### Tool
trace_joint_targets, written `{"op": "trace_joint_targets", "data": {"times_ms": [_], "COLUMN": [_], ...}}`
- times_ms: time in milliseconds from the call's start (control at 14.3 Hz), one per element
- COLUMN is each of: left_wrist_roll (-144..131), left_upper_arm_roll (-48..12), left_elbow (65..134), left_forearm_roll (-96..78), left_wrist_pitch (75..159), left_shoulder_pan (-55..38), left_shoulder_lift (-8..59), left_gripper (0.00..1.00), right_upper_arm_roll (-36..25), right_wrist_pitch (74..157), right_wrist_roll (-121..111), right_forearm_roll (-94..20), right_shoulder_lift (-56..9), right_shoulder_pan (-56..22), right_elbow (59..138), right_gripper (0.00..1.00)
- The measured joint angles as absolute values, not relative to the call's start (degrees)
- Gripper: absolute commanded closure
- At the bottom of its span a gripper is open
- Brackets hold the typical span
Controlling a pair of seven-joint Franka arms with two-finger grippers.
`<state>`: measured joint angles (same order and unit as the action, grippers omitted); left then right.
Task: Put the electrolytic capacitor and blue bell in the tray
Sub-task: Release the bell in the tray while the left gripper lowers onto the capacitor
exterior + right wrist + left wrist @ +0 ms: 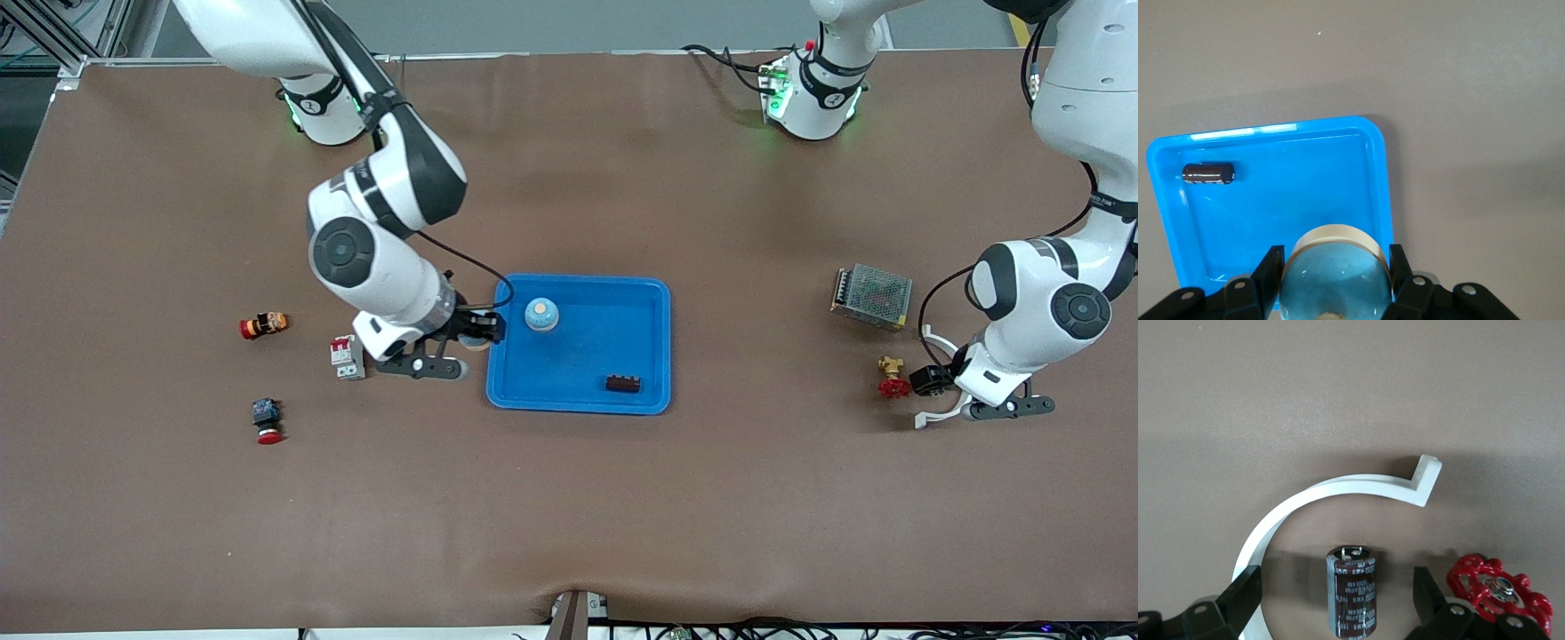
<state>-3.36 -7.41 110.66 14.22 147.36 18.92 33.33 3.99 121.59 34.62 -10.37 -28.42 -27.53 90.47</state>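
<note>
The blue tray (578, 356) lies mid-table, also in the right wrist view (1285, 200). A dark capacitor (623, 383) lies in it (1208, 173). My right gripper (487, 331) is over the tray's rim at the right arm's end. In its wrist view (1335, 263) both fingers press a blue bell (1335, 287) with a cream base. The front view shows a blue bell (541, 315) in the tray beside the fingers. My left gripper (929, 380) is open low over the table, its fingers either side of another capacitor (1351, 593).
A white curved plastic piece (1338, 487) and a red valve wheel (1498, 587) lie right by the left gripper. A grey mesh box (871, 296) is near them. A red-white breaker (347, 357) and two red push buttons (264, 325) (267, 420) lie toward the right arm's end.
</note>
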Motion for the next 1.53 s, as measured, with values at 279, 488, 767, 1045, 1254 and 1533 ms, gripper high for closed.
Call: {"op": "trace_joint_targets", "data": {"times_ms": [279, 488, 767, 1045, 1254, 1533], "left_wrist_roll": [-3.4, -3.4, -3.4, -3.4, -3.4, -3.4], "left_upper_arm_roll": [-7.4, -7.4, -7.4, -7.4, -7.4, -7.6], "left_elbow": [111.0, 111.2, 111.3, 111.5, 111.5, 111.6], "left_forearm_roll": [14.2, 14.2, 14.2, 14.2, 14.2, 14.2], "left_wrist_pitch": [148.1, 148.2, 148.3, 148.3, 148.3, 148.3], "left_shoulder_pan": [18.9, 18.9, 18.9, 18.9, 18.9, 18.9], "left_shoulder_lift": [33.3, 33.3, 33.3, 33.3, 33.3, 33.3], "left_gripper": [0.0, 0.0, 0.0, 0.0, 0.0, 0.02], "right_upper_arm_roll": [3.9, 3.8, 3.7, 3.6, 3.6, 3.6], "right_wrist_pitch": [123.0, 125.8, 128.5, 129.3, 129.8, 133.3], "right_wrist_roll": [40.3, 42.4, 43.5, 43.6, 44.3, 44.6], "right_forearm_roll": [-7.4, -6.0, -4.2, -1.8, -1.0, -1.0], "right_shoulder_lift": [-31.6, -34.0, -37.1, -38.4, -39.1, -41.5], "right_shoulder_pan": [-30.2, -31.0, -31.9, -31.9, -32.1, -32.9], "right_elbow": [88.5, 87.4, 86.4, 85.9, 85.9, 85.9], "right_gripper": [0.32, 0.32, 0.32, 0.32, 0.32, 0.32]}}
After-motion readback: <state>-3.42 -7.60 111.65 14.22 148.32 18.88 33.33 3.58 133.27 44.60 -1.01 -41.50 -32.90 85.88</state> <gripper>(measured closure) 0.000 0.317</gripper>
